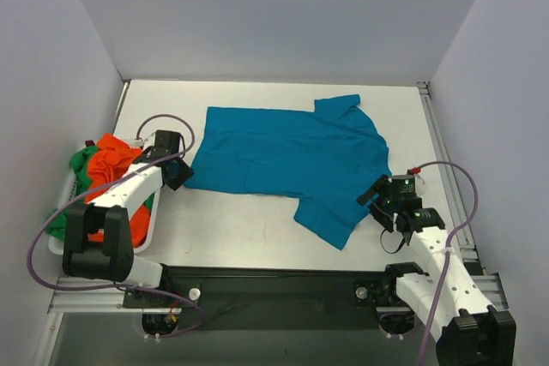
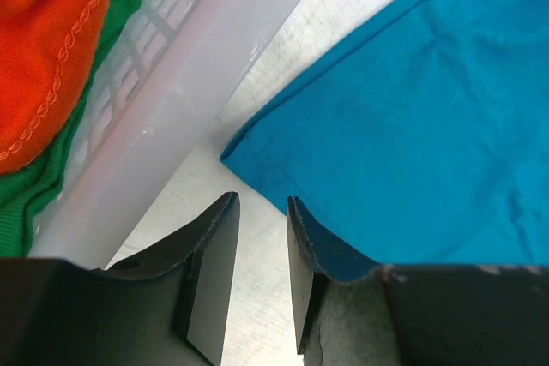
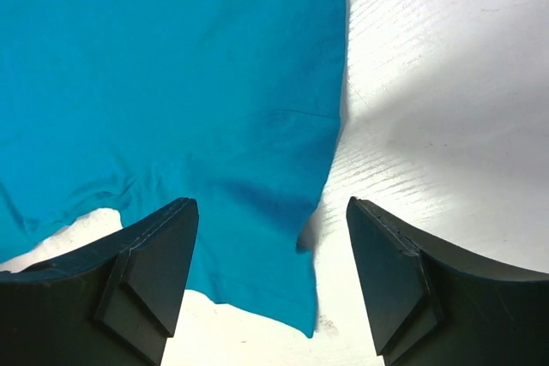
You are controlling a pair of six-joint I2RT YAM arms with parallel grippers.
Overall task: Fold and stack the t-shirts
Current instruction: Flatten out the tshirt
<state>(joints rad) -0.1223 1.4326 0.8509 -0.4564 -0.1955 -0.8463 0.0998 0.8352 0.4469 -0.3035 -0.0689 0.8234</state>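
Teal-blue short-sleeved cloth t-shirt (image 1: 292,160): unfolded and spread flat on the white table (image 1: 257,225), in the centre of the top view. Its hem edge is toward frame left. One sleeve points to the upper right, the other to the lower right of centre. Light creases show.

Bright orange cloth t-shirt (image 1: 113,165): crumpled in the white plastic lattice basket (image 1: 153,216) at the left edge of the top view, lying uppermost.

Green cloth t-shirt (image 1: 79,162): crumpled in the same basket, showing beside and under the orange one.

Left gripper (image 1: 177,174): between the basket and the lower-left corner of the teal-blue t-shirt. In the left wrist view the jaws stand partly open with a narrow gap, bare table between them, and they hold nothing. A corner of the shirt lies just beyond the tips, and the basket wall fills the upper left.

Right gripper (image 1: 375,191): at the right edge of the teal-blue t-shirt, near the lower sleeve. In the right wrist view the jaws stand wide apart and grip nothing. Teal cloth fills the upper left, and its edge runs down between the jaws, with bare table to the right.
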